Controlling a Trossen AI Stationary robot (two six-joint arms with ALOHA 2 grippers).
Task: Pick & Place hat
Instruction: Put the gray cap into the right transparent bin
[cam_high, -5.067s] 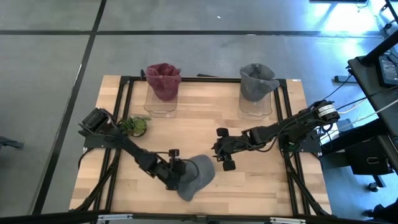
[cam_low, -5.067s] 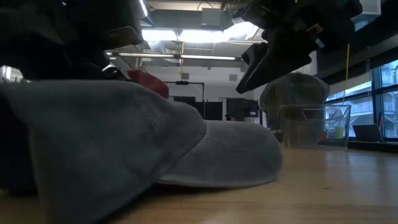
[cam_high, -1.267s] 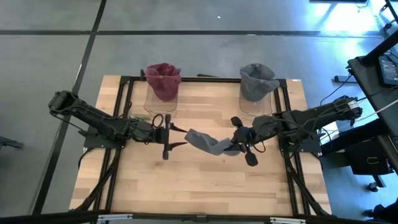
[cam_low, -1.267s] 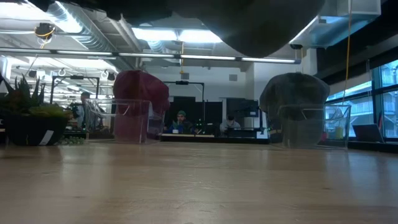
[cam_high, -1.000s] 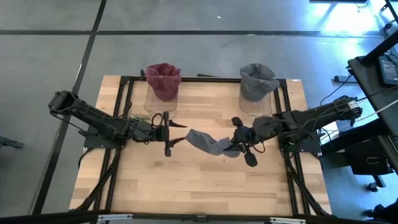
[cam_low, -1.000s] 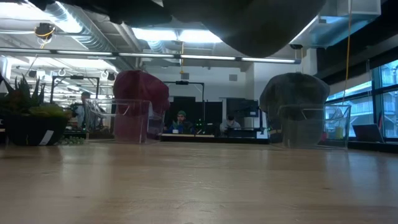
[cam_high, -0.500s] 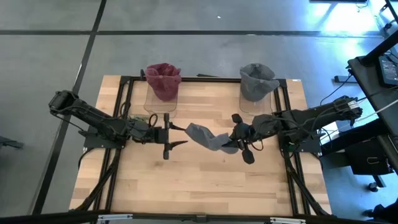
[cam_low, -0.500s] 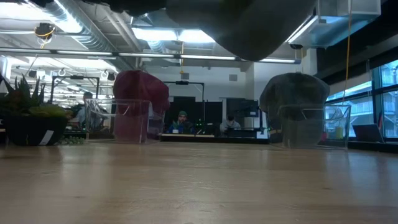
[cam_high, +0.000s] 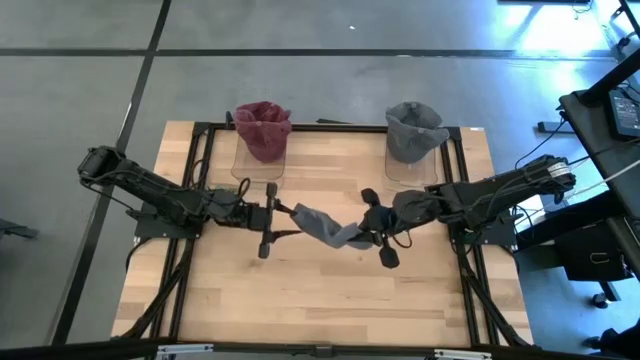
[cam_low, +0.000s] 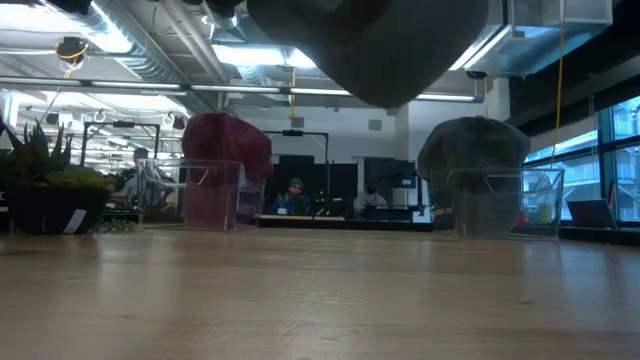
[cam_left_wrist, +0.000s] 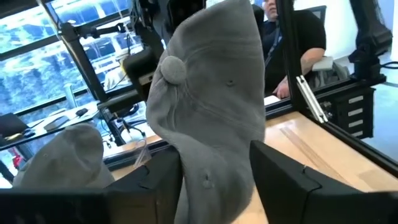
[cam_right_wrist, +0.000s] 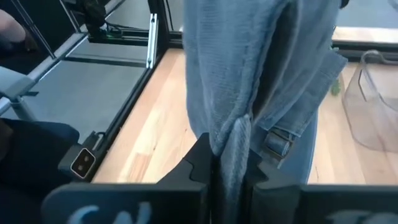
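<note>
The hat is a grey cap (cam_high: 328, 227), up in the air over the middle of the table between my two grippers; the low view shows its underside (cam_low: 370, 50). My right gripper (cam_high: 368, 229) is shut on its right end. My left gripper (cam_high: 281, 212) points level toward the table's right. In the left wrist view, its two fingers stand on either side of the cap's crown end (cam_left_wrist: 211, 124), whose top button (cam_left_wrist: 173, 68) faces the camera. The cloth fills the gap between those fingers. My left gripper has a finger (cam_left_wrist: 146, 183) close against each side of the cap's crown end (cam_left_wrist: 214, 180); whether they touch the cloth I cannot tell. My right gripper pinches a bunched fold of the cap's back edge (cam_right_wrist: 231, 146) between its two fingers, beside the strap buckle (cam_right_wrist: 277, 146). The fingers come from the table's right, slanting slightly down. The cap stretches away from them, clear of the table.
A red hat (cam_high: 262, 128) and another grey hat (cam_high: 413, 128) sit on clear stands at the table's far side. A small potted plant (cam_low: 40, 190) stands at the left. The near half of the wooden table (cam_high: 320, 300) is bare. People sit in the room behind.
My right gripper has gone up with the cap, now clear of the table, with the cap's crown end in between my left gripper's fingers. My left gripper has gone up too and a little toward the table's far side.
</note>
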